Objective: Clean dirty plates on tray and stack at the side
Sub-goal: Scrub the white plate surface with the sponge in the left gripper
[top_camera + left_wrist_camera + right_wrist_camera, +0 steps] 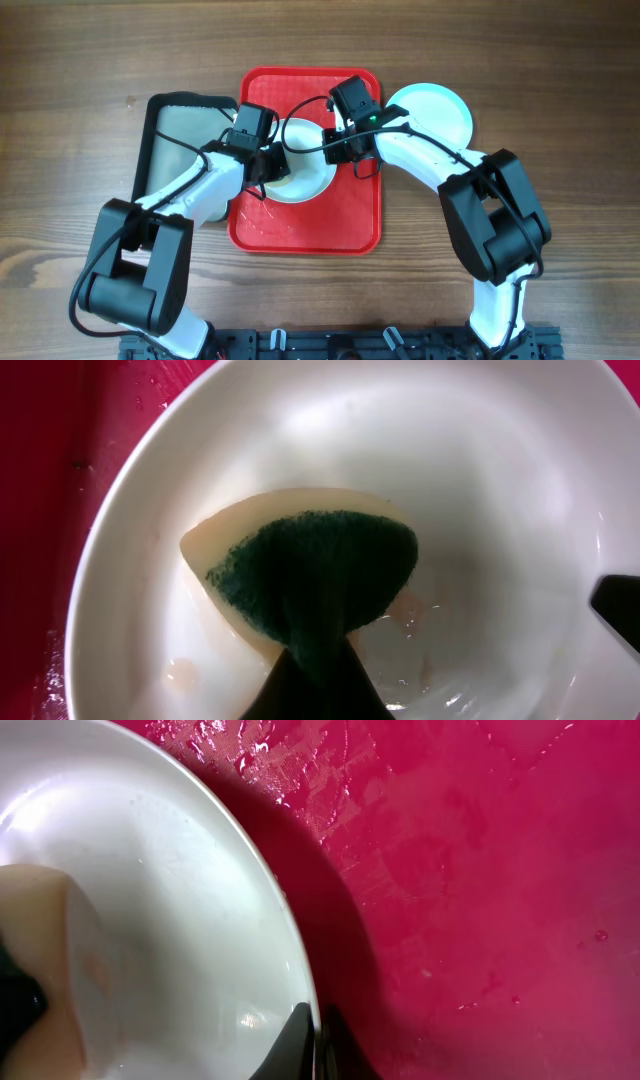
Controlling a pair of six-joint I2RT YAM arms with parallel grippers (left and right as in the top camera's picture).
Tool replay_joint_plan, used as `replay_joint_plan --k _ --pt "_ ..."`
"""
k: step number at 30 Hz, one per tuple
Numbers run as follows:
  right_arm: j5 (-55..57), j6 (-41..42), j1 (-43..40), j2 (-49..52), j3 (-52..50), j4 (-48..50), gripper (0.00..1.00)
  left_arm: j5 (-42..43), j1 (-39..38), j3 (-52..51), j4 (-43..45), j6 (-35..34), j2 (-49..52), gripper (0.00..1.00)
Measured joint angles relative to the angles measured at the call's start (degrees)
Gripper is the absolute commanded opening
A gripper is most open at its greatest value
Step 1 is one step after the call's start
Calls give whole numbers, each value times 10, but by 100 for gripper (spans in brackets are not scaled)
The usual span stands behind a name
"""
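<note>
My left claw [312, 685] gripped the sponge [310, 575], pressed mid white plate [480, 480]; right claw [316, 1045], apparently, pinched the plate's right rim.

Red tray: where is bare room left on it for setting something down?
The near strip of the red tray, between the white plate and the front rim, is bare. The middle is crowded: plate, sponge, jaws on both sides.
</note>
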Motion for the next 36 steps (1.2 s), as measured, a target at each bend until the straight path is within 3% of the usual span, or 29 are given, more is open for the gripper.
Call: replay_joint_plan --k 36 --pt "19 0 -1 -2 0 -2 4 10 -18 1 47 -24 17 4"
